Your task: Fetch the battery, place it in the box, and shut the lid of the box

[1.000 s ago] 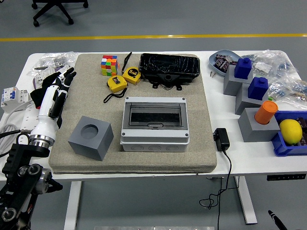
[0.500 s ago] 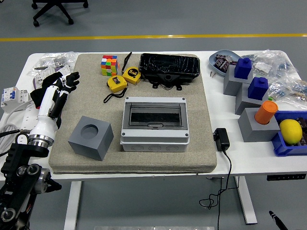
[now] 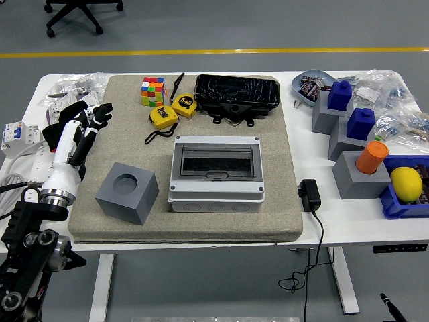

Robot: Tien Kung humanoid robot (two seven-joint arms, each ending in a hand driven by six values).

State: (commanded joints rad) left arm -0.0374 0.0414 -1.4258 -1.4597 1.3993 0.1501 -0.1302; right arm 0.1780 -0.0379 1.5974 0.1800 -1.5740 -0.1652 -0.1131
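At the left edge of the mat [image 3: 201,221], my left hand [image 3: 89,119] has swung a little inward over the last second. Its fingers [image 3: 102,111], which pointed up the table, now lean toward the middle, loosely spread and holding nothing. I read that as the start of a reach, though it is still well short of anything.

The battery [image 3: 236,94], as I take it, is the long black block in glossy, crinkled wrap with small tabs along its near side. It lies at the mat's far edge, just beyond the box [image 3: 216,174] and outside it. The box is a pale grey moulded enclosure. Its smoked, see-through lid [image 3: 216,163] lies flat and shut.

A black tip [image 3: 390,307] in the lower right corner may be my right arm; I cannot tell its state.
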